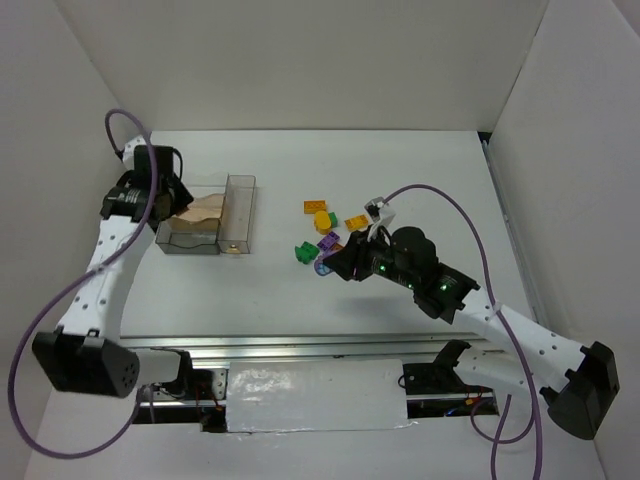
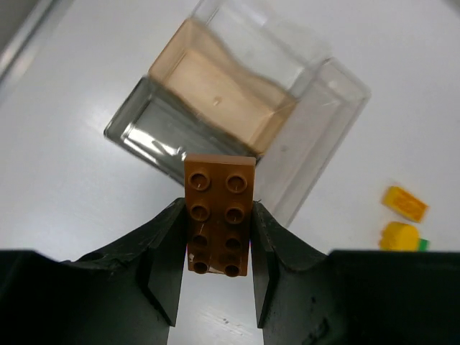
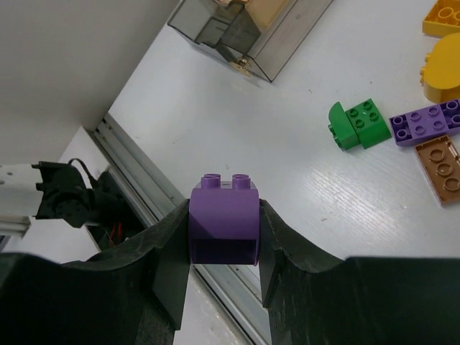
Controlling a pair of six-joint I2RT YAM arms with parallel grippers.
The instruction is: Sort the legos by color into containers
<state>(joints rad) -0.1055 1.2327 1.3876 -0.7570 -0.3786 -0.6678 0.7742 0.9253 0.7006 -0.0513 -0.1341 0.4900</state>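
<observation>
My left gripper [image 2: 218, 223] is shut on a brown eight-stud brick [image 2: 220, 194] and holds it high above the clear joined containers [image 2: 180, 136]. In the top view that gripper [image 1: 185, 205] hangs over the wider bin [image 1: 190, 240], with the narrow bin [image 1: 238, 215] to its right. My right gripper [image 3: 223, 215] is shut on a purple curved brick [image 3: 223, 219], raised above the table in front of the loose legos. In the top view it [image 1: 335, 262] sits beside the pile: an orange brick [image 1: 317, 207], a yellow brick [image 1: 324, 220], a green brick [image 1: 304, 250] and a purple plate [image 1: 328, 241].
The right wrist view shows a green brick [image 3: 357, 123], a purple plate [image 3: 425, 122], a brown plate [image 3: 440, 159] and a yellow piece [image 3: 442, 72] on the table. A metal rail [image 1: 300, 350] runs along the near edge. White walls enclose three sides.
</observation>
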